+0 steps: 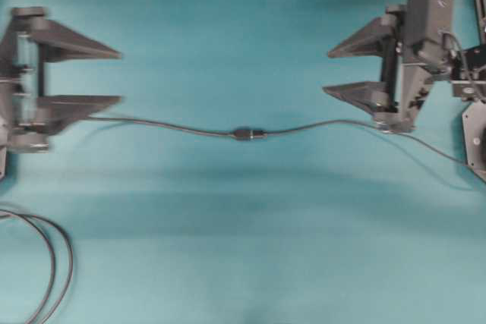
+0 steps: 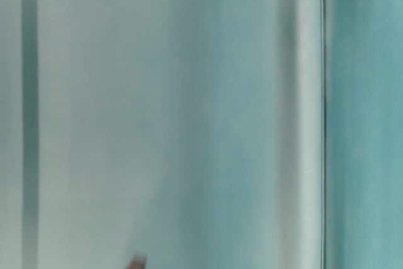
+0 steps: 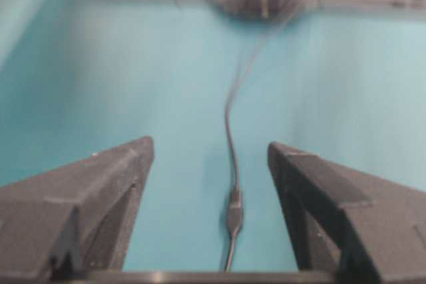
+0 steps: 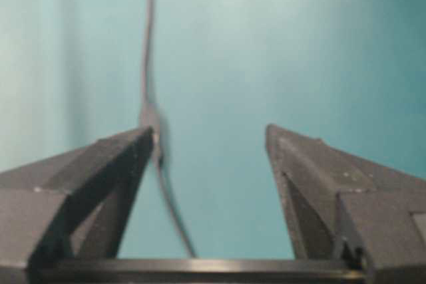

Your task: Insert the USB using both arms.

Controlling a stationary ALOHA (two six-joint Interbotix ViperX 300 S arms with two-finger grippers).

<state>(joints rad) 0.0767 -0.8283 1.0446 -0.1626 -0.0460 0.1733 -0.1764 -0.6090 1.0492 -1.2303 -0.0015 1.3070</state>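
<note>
Teal covers the whole bench [image 1: 243, 28], and across its middle lies the thin dark grey cable [image 1: 167, 126] with the USB [image 1: 249, 133], a small dark connector, at its centre. From overhead the connector looks joined to the blunt dark socket on the cable running off to the right; I see no silvery tip showing, so I judge the plug seated, though the joint is too small to be sure.

My left end effector [image 1: 120, 77], a black triangular open-frame claw, is spread wide and holds nothing; it sits at the left edge, well apart from the joint, with the cable passing just under its lower finger. My right end effector [image 1: 326, 72], the same black claw, is also spread and empty at the right side, the cable running below it. In both wrist views the cable lies loose on the bench between or beside my fingers.

The cable looks light and limp, so it will bend and trail if pulled. The connector bodies are the only stiff parts; I would take hold there, one either side of the joint, not on the cord

A thicker black cable loop [image 1: 53, 263] lies at the lower left corner, clear of all this
</note>
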